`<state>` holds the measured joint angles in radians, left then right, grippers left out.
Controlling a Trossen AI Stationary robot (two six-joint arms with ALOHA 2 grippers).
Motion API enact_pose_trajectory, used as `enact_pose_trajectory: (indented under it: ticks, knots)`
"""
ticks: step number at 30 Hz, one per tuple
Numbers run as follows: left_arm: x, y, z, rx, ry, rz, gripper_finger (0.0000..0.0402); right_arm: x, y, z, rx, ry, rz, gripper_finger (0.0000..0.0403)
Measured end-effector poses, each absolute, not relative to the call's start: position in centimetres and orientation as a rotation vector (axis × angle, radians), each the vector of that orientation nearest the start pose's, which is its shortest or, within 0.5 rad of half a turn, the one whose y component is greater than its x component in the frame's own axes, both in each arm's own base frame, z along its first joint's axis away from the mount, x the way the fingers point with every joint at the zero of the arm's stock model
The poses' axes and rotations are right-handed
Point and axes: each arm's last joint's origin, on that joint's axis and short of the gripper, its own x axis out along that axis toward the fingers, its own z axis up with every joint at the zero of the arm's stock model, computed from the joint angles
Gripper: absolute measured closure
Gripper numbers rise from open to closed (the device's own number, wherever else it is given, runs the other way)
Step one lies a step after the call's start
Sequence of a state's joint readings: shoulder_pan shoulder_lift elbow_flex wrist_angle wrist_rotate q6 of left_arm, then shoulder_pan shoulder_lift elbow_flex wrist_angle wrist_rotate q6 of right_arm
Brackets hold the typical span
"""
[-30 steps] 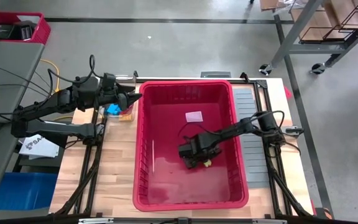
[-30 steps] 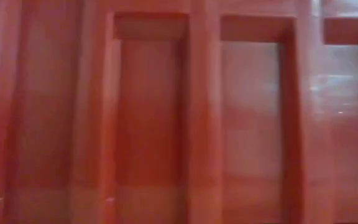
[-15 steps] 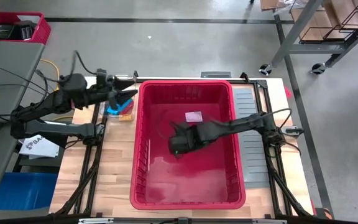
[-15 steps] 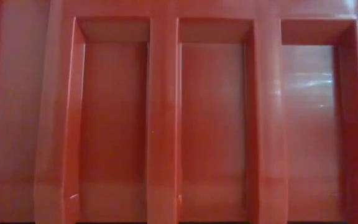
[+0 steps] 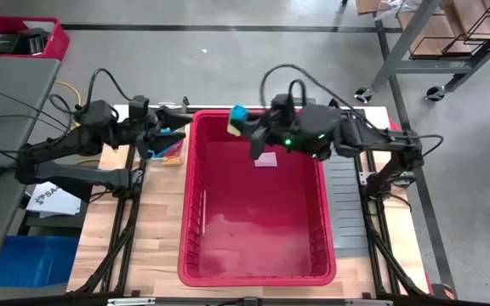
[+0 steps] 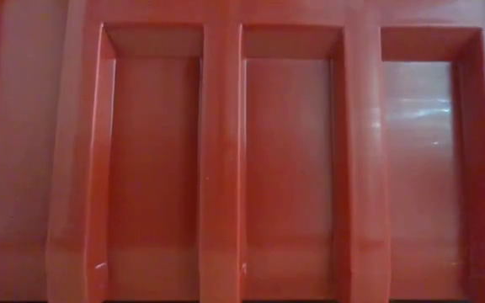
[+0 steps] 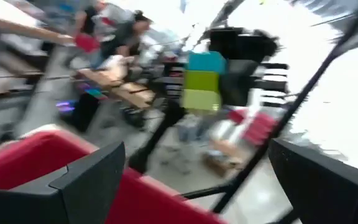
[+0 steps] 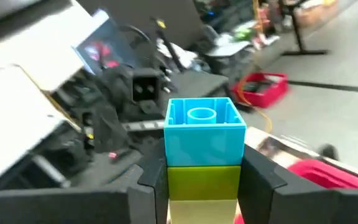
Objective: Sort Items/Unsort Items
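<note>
You will see that the right gripper (image 5: 247, 127) has risen from the floor of the bin (image 5: 330, 223) and swung to its far left corner, now clamped on a block stack (image 8: 204, 155), blue over green. The bin has shifted slightly left, and the left gripper (image 5: 181, 125) has risen a little.
</note>
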<state>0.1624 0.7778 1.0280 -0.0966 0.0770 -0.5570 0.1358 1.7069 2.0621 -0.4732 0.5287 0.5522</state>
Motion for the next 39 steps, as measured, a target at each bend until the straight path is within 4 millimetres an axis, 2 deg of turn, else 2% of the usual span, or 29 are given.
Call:
enact_pose_trajectory:
  ticks: [3,6,16,21,29,34,39]
  knots:
    - [16.2,1.8,42.9,-0.549,-0.232,-0.097,0.001,35.5,3.1,50.3,0.516,-0.054,-0.354,0.0288]
    - [18.0,1.5,43.3,-0.554,-0.284,-0.19,0.001,36.5,3.1,50.1,0.535,-0.065,-0.271,0.0288]
    - [22.7,1.8,41.2,-0.625,-0.217,-0.177,0.001,37.8,3.5,49.3,0.576,-0.047,-0.181,0.0288]
    - [23.5,1.6,41.2,-0.603,-0.256,-0.202,0.001,37.9,3.4,48.4,0.59,0.027,-0.213,0.0288]
    - [24.5,1.6,40.4,-0.625,-0.207,-0.19,0.0012,37.8,3.6,48.4,0.607,0.032,-0.2,0.0288]
    - [24.6,1.6,40.3,-0.612,-0.206,-0.189,0.0052,37.8,3.8,48.4,0.616,0.049,-0.171,0.0288]
    - [24.6,1.6,40.4,-0.599,-0.21,-0.197,0.0137,37.8,4.1,48.3,0.628,0.059,-0.168,0.0288]
